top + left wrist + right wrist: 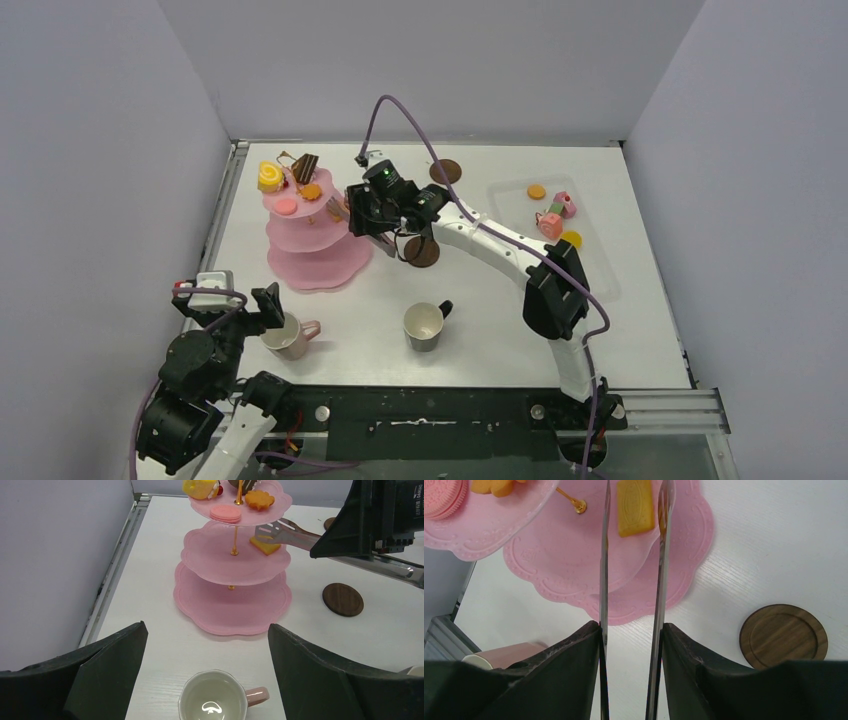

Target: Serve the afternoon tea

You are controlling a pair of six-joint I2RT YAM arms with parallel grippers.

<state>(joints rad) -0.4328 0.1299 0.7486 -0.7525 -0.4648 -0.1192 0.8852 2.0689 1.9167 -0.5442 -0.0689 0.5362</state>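
Note:
The pink three-tier stand (318, 235) (232, 560) (574, 565) stands at the left. Its top tier holds a yellow roll (270, 177), a chocolate slice (304, 165), an orange cookie (311, 191) and a pink macaron (225, 514). My right gripper (372, 222) (630, 626) is shut on the metal tongs (659, 580) (295, 532). The tong tips straddle a yellow biscuit (635, 506) (265, 545) lying on the middle tier, the left blade apart from it. My left gripper (268, 305) (207, 630) is open above the pink mug (290, 337) (215, 700). The black mug (427, 326) stands mid-table.
One brown coaster (422, 251) (342, 599) (783, 636) lies under the right arm, another (446, 171) near the back. A clear tray (600, 270) at the right holds several pastries (556, 212). Walls close in the left, back and right.

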